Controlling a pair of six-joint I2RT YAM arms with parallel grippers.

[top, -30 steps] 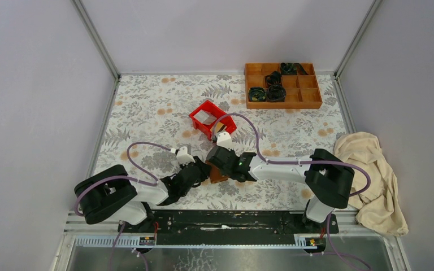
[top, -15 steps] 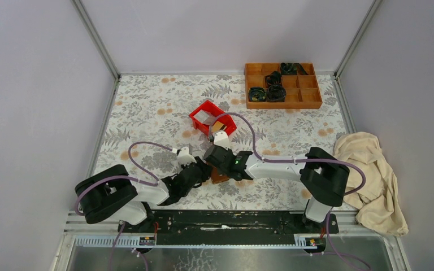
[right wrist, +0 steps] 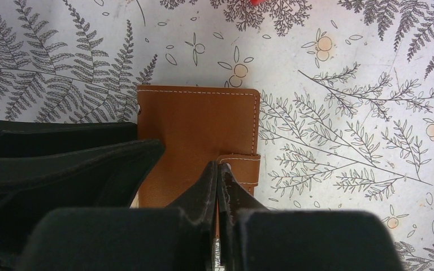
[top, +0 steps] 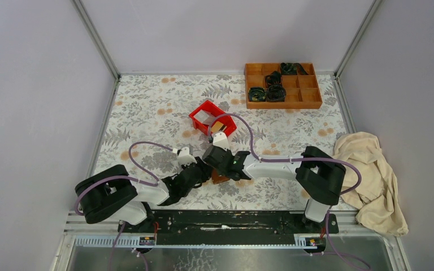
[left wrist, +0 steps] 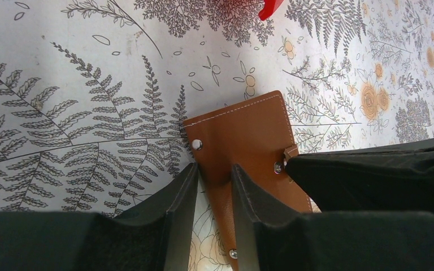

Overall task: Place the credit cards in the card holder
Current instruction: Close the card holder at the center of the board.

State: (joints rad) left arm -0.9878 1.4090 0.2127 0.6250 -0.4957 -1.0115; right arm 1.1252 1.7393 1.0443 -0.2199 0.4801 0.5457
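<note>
1 wallet (left wrist: pixel 243 141) lies flat on the tabletop (top: pixel 147 107), near edge, betw. the 2 arms. L tool (left wrist: pixel 213 186): fingers clamped on the wallet's left edge. R tool (right wrist: pixel 219 178): fingers pinched together on the wallet's strap tab. 1 red bin (top: pixel 212 119) just behind holds 2 cards: 1 white (top: pixel 203 117), 1 tan (top: pixel 219 126). 1 orange tray (top: pixel 282 84) far R; 1 cloth (top: pixel 373 180) at R edge.

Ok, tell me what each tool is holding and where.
The right tool pinches the wallet's snap tab; the left tool straddles one wallet edge.
</note>
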